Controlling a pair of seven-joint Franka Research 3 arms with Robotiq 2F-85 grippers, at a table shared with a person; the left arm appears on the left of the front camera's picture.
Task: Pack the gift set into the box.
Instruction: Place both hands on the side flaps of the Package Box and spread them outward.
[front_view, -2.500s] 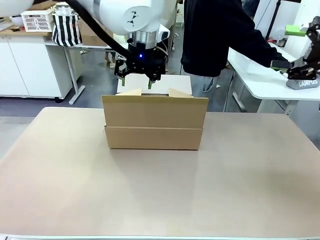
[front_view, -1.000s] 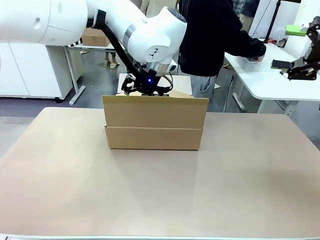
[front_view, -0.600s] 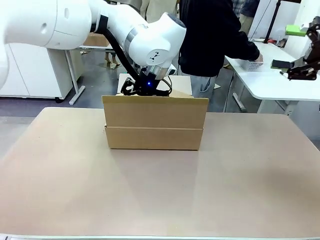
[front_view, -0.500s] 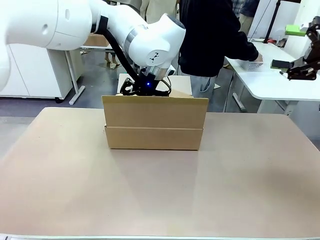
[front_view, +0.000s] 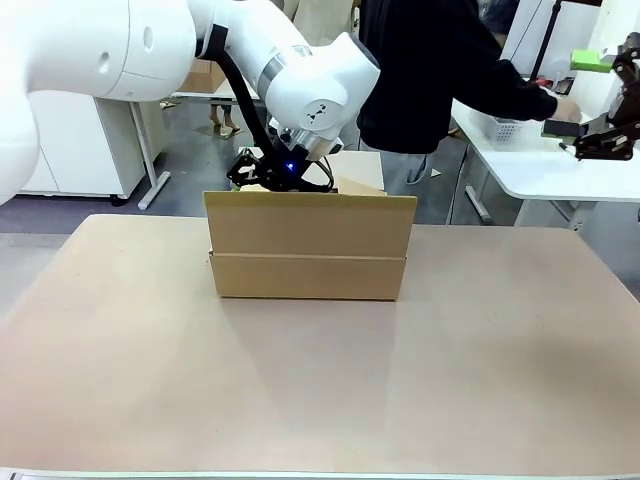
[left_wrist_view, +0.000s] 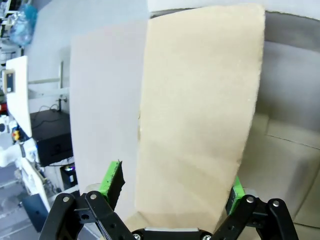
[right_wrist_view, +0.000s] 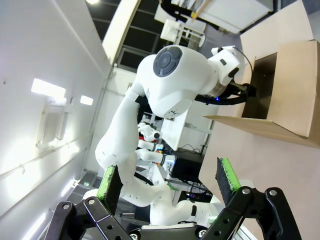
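Left pincer seemingly astride box flap

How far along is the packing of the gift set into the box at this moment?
Done: the box stands on the table, its top open. In hand: the left gripper has its open fingers at a flap on the box's far side. Left: the packing itself; the right gripper is open and holds nothing, and the person's hand is at a side table.

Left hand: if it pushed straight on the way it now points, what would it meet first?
Most likely the pale cardboard flap of the box, which fills the space just ahead of the open left hand. How near it is cannot be judged.
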